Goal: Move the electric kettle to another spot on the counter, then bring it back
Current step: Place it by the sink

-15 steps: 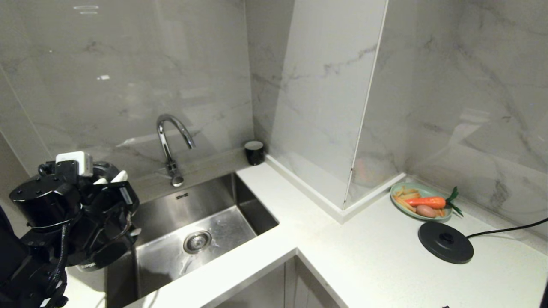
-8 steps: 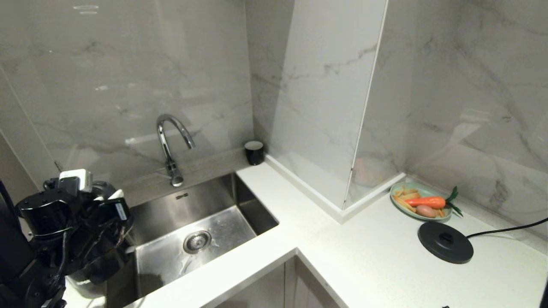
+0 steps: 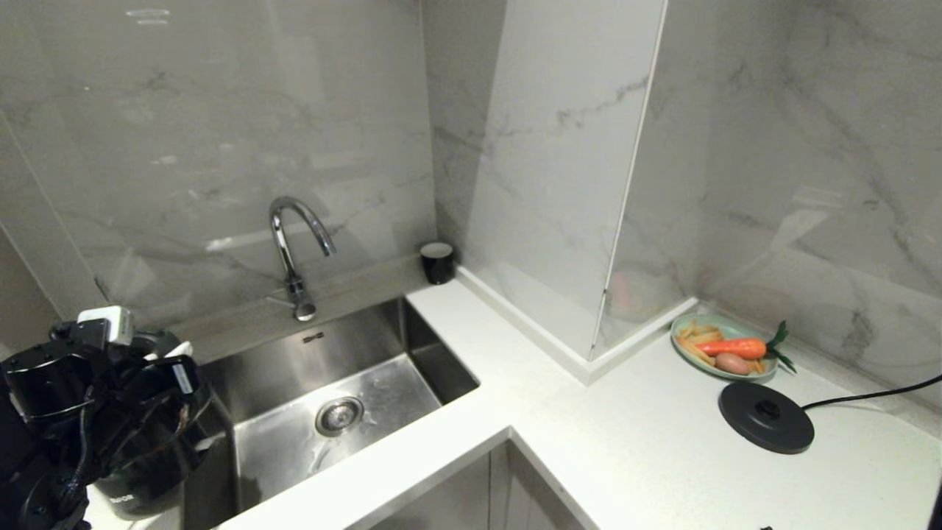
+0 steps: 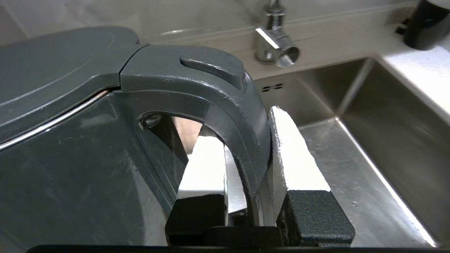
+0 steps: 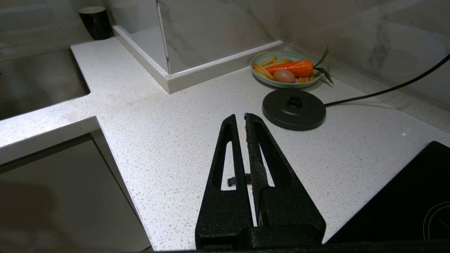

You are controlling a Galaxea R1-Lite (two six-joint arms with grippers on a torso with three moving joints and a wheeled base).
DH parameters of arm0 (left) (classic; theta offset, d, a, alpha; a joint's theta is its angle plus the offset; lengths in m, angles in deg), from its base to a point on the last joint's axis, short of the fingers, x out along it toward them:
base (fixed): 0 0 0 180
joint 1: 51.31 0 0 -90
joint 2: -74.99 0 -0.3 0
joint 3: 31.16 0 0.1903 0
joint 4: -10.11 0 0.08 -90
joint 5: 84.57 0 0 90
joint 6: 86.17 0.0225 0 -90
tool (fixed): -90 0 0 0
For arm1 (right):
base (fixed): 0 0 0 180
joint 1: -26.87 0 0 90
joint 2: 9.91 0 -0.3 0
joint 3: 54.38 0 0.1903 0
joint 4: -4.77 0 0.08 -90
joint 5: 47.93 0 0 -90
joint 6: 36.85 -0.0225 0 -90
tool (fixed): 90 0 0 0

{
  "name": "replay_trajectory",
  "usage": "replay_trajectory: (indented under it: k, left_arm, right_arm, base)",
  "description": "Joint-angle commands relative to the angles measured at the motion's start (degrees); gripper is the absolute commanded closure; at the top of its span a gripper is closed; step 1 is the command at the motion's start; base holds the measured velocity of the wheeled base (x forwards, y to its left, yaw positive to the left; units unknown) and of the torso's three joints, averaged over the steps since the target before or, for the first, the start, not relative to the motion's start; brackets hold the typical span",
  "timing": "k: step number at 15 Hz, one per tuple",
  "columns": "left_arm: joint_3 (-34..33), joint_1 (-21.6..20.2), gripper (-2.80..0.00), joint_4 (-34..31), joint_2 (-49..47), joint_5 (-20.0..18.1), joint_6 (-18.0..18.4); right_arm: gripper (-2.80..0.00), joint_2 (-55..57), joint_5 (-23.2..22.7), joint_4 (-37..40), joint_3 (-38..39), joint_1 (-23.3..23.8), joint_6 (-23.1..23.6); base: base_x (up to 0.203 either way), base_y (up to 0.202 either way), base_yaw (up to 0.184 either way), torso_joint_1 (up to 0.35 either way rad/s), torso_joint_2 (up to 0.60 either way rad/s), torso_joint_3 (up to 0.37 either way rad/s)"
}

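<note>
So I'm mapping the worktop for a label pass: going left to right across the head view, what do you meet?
left gripper shut on the electric kettle → tap → sink drain → black cup → plate of food → kettle base disc → cord.

One kettle [image 3: 140, 478], one cup [image 3: 437, 262], one plate [image 3: 692, 353], one base disc [image 3: 765, 417].
</note>
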Motion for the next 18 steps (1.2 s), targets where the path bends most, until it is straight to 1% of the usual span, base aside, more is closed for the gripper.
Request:
replay_trajectory:
  k: [1, 5, 7, 9, 12, 18]
  left_arm:
    - [0.02, -1.23, 0.00, 0.34, -1.78, 0.05, 0.08]
    - [-0.40, -1.59, 0.00, 0.34, -2.00, 0.20, 0.03]
    - [-1.92, -1.82, 0.00, 0.34, -3.02, 0.43, 0.03]
    - [-2.03, -2.91, 0.00, 0.34, -4.17, 0.52, -0.06]
    - [-2.12, -3.31, 0.00, 0.34, -5.30, 0.64, -0.24]
    - [-2.03, -3.26, 0.00, 0.34, -5.42, 0.64, -0.32]
  right_arm:
    - [0.00, 0.00, -0.08, 0.00, 0.00, 0.00, -0.04]
    - [0.00, 0.00, -0.02, 0.00, 0.00, 0.00, 0.04]
    - [0.00, 0.00, -0.07, 0.00, 0.00, 0.00, 0.04]
    - [0.00, 0.00, -0.03, 0.00, 0.00, 0.00, 0.04]
    - [0.00, 0.00, -0.11, 0.00, 0.00, 0.00, 0.04]
    - [0.00, 0.00, -0.11, 0.00, 0.00, 0.00, 0.04]
  base:
    - [0.000, 0.000, 0.000, 0.000, 0.00, 0.000]
    - [0.000, 0.000, 0.000, 0.000, 0.00, 0.000]
    - [0.000, 0.000, 0.000, 0.000, 0.00, 0.000]
    - [0.000, 0.000, 0.000, 0.000, 0.00, 0.000]
    - [0.000, 0.000, 0.000, 0.000, 0.00, 0.000]
    - [0.000, 0.000, 0.000, 0.000, 0.00, 0.000]
